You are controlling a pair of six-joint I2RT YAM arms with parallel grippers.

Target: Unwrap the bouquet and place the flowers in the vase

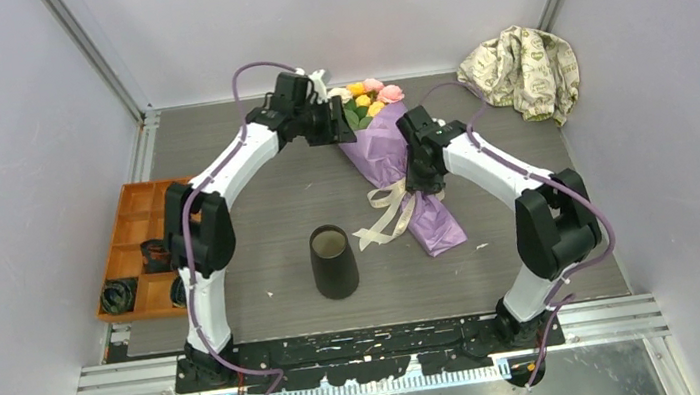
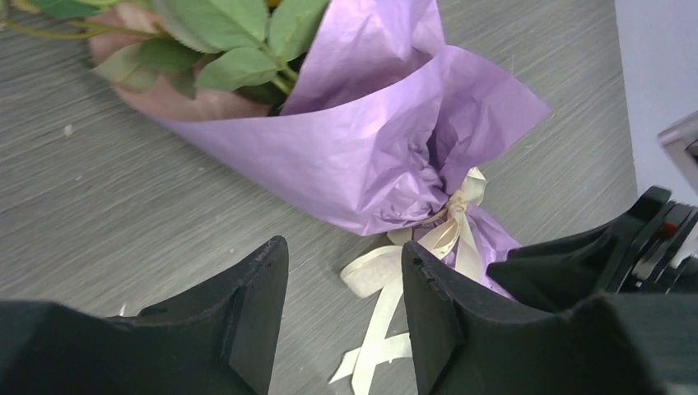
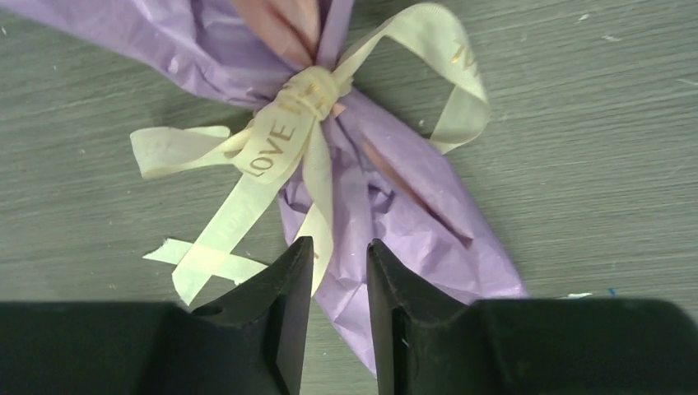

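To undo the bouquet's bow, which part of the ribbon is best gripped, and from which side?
Probably the long ribbon tail, from above, fingers pinching across its width near the end. It lies flat and free on the table, clear of the purple paper; the knot is cinched tight.

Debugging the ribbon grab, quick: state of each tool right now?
Left tool: open, holding nothing.
Right tool: narrowly open over the bouquet near its ribbon, gripping nothing.

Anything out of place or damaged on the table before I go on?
Nothing serious. The vase stands upright, the bouquet lies intact with its ribbon tied. Only a crumpled cloth sits in the far right corner, and small white flecks dot the table.
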